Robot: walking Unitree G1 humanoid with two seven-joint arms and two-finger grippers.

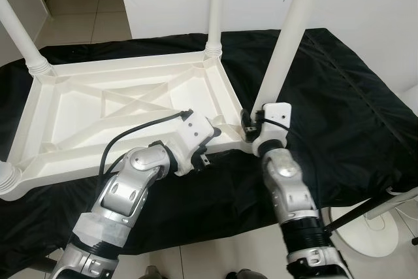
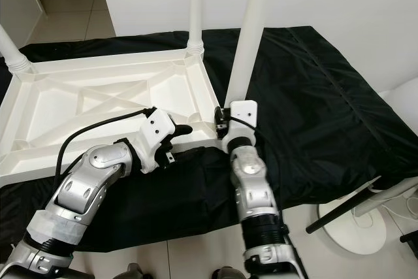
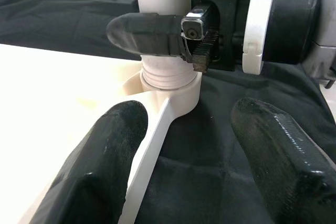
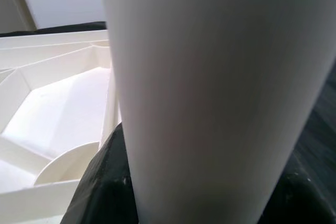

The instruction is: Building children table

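A white tabletop point(image 1: 98, 109) is laid upside down on a black cloth point(image 1: 353, 96), and legs are seen standing at its corners. The near-right leg point(image 1: 287, 37) is gripped low down by the right gripper point(image 3: 178, 43), just above the corner socket point(image 3: 170, 85); one black finger is wrapped across the leg's front in the left wrist view, and the leg is pressed close against the right wrist camera. The fingers are closed around the leg.

The left gripper point(image 3: 184, 166) is held just beside the same corner, its two fingers spread wide with nothing between them, and the tabletop's rim point(image 3: 152, 145) is seen running between them towards the socket.

The step in hand is judged to be the seating of this leg: a ridged collar is still visible above the socket, so the leg may not be fully home. For the next move, the leg would need to be kept upright and turned or pushed down, while the tabletop is steadied at the rim by the left gripper.
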